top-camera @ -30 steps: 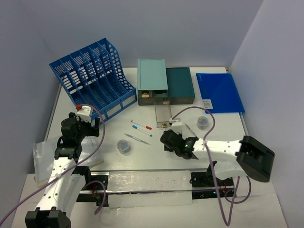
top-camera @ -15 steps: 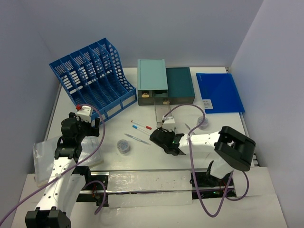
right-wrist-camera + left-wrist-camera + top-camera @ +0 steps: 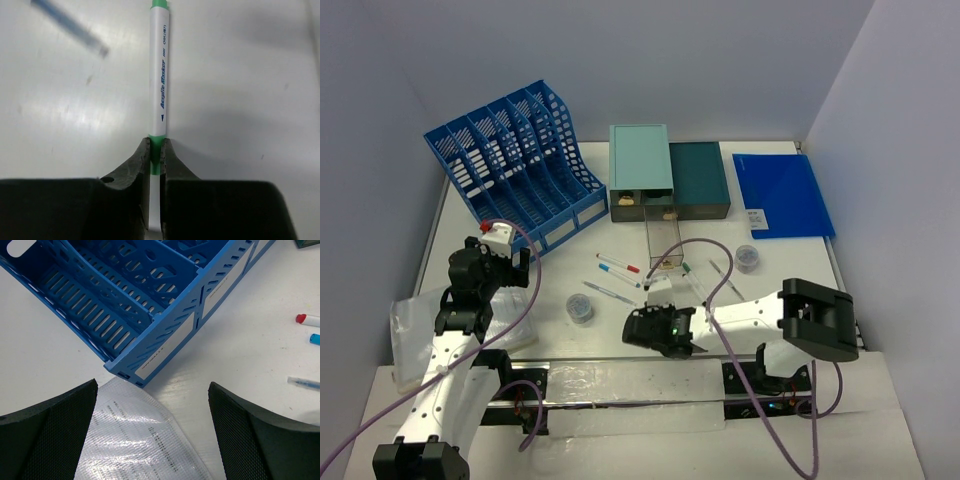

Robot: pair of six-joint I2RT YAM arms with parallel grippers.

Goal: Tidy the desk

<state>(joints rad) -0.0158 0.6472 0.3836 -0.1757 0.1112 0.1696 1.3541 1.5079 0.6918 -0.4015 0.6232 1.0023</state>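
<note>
The desk [image 3: 550, 275] is a white tabletop strewn with pens. In the right wrist view a white marker with green ends [image 3: 160, 85] sticks out ahead of my right gripper [image 3: 155, 142], whose jaws are shut, empty, at its green band. From above, my right gripper [image 3: 652, 325] is low near the front middle of the desk, and the marker there is hidden by the arm and cable. My left gripper [image 3: 152, 385] hangs open over a clear plastic sleeve [image 3: 135, 440], just in front of the blue file rack [image 3: 150, 300]. It holds nothing.
A light teal drawer box [image 3: 640, 170] and a dark teal one [image 3: 698, 180] stand at the back, one drawer [image 3: 663, 245] pulled out. A blue folder [image 3: 782, 193] lies back right. Two small round tubs [image 3: 580, 307] [image 3: 747, 258] and loose pens [image 3: 618, 268] lie mid-desk.
My right gripper has swung left and toward the near edge, and its jaws have closed, empty, at the green-and-white marker. The left arm has stayed still.
</note>
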